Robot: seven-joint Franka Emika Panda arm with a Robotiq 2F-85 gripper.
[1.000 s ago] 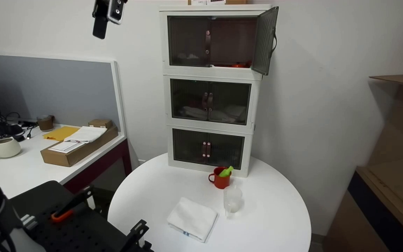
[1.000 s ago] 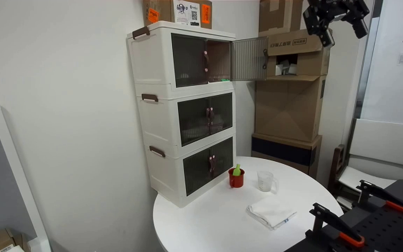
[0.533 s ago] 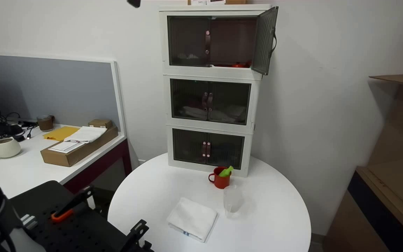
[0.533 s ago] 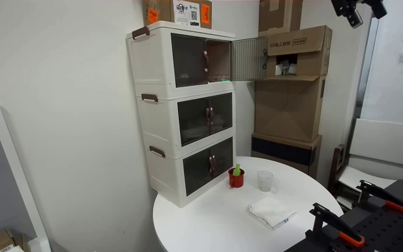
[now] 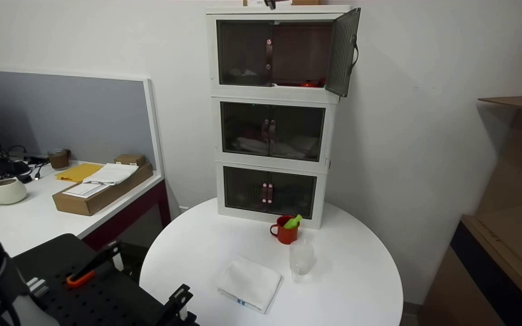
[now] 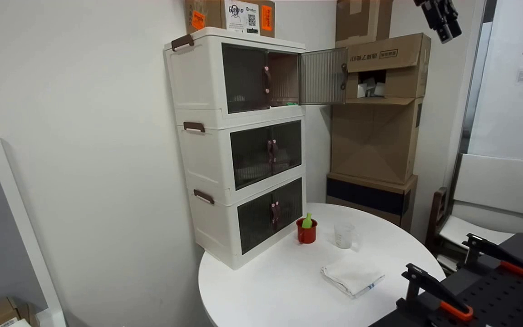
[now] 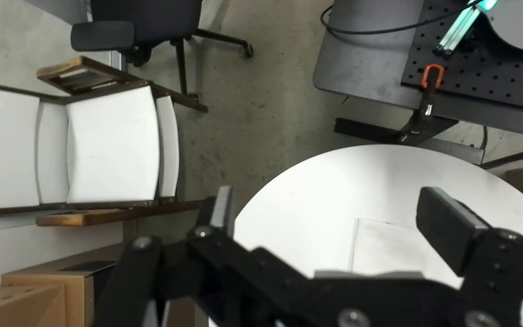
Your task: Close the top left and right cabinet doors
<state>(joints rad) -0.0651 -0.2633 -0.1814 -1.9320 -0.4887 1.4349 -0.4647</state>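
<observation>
The white three-tier cabinet [image 5: 283, 93] [image 6: 225, 120] stands against the wall. Its top left door [image 5: 244, 53] [image 6: 245, 78], brown-tinted with a strap handle, is shut in both exterior views. The top right door [image 5: 343, 53] [image 6: 323, 76] is swung wide open to the right, baring the right half of the top compartment. My gripper [image 7: 329, 204] is open and empty, with its fingers wide apart over the table in the wrist view. Only a fingertip [image 5: 270, 4] shows at the top edge in an exterior view. The gripper [image 6: 450, 36] is high and apart from the doors.
A round white table [image 5: 351, 290] bears a red mug [image 5: 287, 232], a clear measuring cup [image 5: 302, 258] and a folded white cloth [image 5: 249, 284]. Cardboard boxes [image 6: 375, 131] are stacked beyond the open door. Another box [image 6: 229, 18] sits on the cabinet.
My gripper has moved up and sideways toward the cabinet's side in an exterior view, and has turned so its fingers overlap in another. Both top doors stay as they were.
</observation>
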